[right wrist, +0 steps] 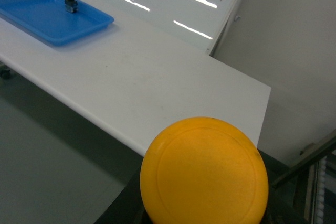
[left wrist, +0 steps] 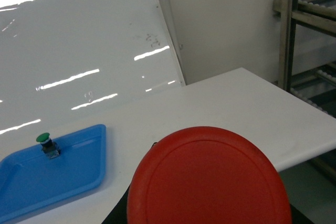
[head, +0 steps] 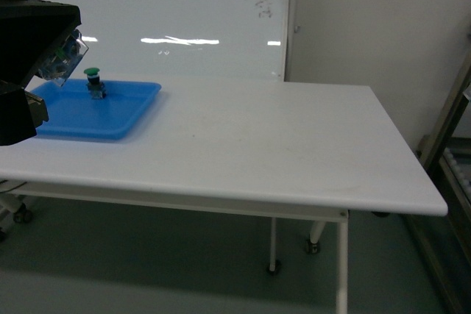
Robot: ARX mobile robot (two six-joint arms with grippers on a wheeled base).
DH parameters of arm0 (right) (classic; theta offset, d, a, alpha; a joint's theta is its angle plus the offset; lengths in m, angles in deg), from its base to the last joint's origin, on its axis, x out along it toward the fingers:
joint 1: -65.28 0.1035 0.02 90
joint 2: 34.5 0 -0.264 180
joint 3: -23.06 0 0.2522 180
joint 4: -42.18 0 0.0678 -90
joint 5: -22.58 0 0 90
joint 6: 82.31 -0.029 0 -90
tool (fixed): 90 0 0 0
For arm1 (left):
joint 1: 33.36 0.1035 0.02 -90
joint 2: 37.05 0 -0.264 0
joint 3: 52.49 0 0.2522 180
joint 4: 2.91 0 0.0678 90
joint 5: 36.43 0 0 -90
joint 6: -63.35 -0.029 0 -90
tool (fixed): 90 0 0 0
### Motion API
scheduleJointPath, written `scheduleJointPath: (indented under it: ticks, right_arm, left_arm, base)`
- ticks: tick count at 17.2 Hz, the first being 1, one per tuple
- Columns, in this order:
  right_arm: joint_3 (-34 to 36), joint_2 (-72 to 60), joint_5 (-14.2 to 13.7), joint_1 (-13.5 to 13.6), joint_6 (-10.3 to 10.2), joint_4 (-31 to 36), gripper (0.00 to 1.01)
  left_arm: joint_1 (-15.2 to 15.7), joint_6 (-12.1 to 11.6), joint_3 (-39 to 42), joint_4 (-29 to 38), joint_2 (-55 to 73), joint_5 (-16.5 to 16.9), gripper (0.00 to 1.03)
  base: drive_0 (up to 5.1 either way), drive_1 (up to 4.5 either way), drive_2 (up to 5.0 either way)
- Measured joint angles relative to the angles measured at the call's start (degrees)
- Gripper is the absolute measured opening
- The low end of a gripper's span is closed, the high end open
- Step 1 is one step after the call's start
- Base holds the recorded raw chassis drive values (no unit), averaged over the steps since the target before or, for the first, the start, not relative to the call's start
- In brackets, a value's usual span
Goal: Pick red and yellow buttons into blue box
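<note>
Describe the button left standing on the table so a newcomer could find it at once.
Start at the white table, then go to the shallow blue tray at its far left corner. Near the tray's back edge stands the green-capped button, upright on a dark body. It is the only thing in the tray and the only button on the table.

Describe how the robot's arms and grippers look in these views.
Only the left arm shows in the head view: a black, blocky, angular housing with a small greyish part low on it. In the wrist views the caps of the red button and yellow button hide the jaws; only black edges show beneath them. No cables or markings are legible.
</note>
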Motion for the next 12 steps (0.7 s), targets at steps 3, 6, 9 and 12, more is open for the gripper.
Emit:
scheduleJointPath:
  ticks: [3,6,9,12]
  right_arm:
    - [0.00,0.00,0.00,0.00,0.00,-0.09,0.26]
    - [0.00,0.00,0.00,0.02,0.00,-0.07,0.26]
    - [0.00,-0.02,-0.02,0.00,0.00,-0.02,0.26]
    - [0.00,-0.02,-0.04,0.00,0.00,-0.07,0.26]
  left_arm:
    - [0.00,-0.02,0.00,-0.13,0.02,0.02,0.24]
    - [0.00,-0.02,0.00,-0.24,0.02,0.00,0.24]
    - [0.00,-0.02,0.02,-0.17,0.02,0.02,0.24]
    - [0.00,-0.02,0.02,-0.11,0.02,0.02,0.24]
  base:
    - [4.8,-3.51,-0.8]
    - [4.9,-3.02,-1.3]
    - [4.9,-3.02,-1.3]
    - [4.9,-3.02,-1.3]
